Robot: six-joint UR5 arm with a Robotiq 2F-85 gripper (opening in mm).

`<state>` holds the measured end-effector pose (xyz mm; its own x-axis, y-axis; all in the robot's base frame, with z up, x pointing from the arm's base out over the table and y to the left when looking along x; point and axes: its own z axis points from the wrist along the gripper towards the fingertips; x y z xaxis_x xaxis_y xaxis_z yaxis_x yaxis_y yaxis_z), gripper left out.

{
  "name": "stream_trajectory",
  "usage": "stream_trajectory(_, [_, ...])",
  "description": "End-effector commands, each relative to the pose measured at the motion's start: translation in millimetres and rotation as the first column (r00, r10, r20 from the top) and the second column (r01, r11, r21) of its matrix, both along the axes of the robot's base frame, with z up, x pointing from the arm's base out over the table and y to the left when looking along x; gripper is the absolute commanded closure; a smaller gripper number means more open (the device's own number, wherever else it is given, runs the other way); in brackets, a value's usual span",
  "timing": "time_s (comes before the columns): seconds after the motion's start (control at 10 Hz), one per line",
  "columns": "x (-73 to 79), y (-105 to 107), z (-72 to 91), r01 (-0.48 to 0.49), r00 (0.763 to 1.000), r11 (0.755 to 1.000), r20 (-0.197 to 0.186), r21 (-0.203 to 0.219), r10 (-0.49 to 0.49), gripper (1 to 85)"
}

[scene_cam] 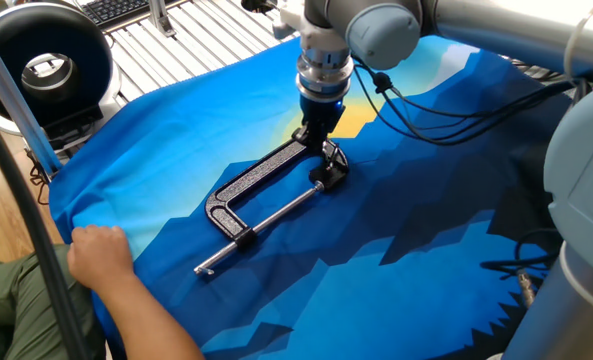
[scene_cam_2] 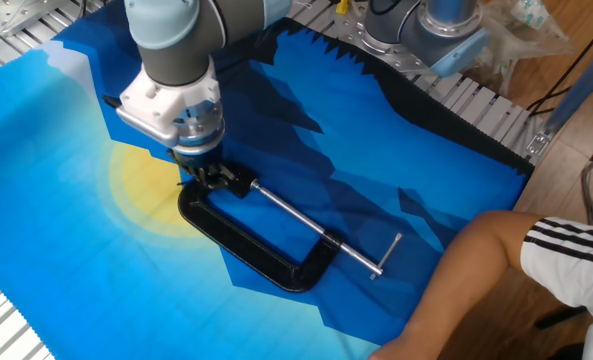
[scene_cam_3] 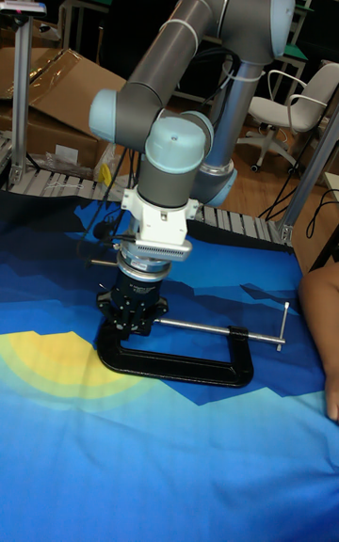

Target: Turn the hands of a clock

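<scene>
claw [scene_cam: 317, 139] over C-clamp [scene_cam: 261, 186] jaw | hand [scene_cam: 100, 251] at cloth edge

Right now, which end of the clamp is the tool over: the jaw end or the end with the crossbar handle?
The jaw end. The tool hangs right above the clamp there, while the crossbar handle lies at the far end, nearer the person's hand.

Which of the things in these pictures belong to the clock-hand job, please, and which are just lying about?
Belonging to the job:
- gripper, down at the clamp's jaw end
- black C-clamp, lying on the blue cloth; no clock is in sight

Just lying about:
- keyboard
- round black device
- cardboard box
- office chair
</scene>
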<state>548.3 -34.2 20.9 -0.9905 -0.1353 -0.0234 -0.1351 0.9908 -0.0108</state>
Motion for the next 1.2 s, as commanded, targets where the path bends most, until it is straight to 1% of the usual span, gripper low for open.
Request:
stream_trajectory(0.0, [0.2, -10.2, 0.6, -0.013, 1.0, 1.0, 0.018, -0.001, 0.013, 84.3])
stream_trajectory(0.2, [-1.6, -18.1, 3.2, -0.022, 1.0, 1.0, 0.021, -0.01, 0.022, 84.3])
stream_trajectory(0.4, [-5.2, -23.9, 5.4, -0.027, 0.999, 1.0, 0.024, -0.007, 0.027, 84.3])
stream_trajectory(0.6, [-10.9, -26.1, 1.9, -0.026, 0.999, 1.0, 0.037, 0.01, 0.025, 84.3])
stream_trajectory(0.8, [-15.7, -28.5, -1.7, -0.023, 0.999, 1.0, 0.047, 0.017, 0.022, 84.3])
stream_trajectory(1.1, [-21.7, -34.8, -1.9, -0.023, 0.999, 1.0, 0.047, 0.011, 0.022, 84.3])
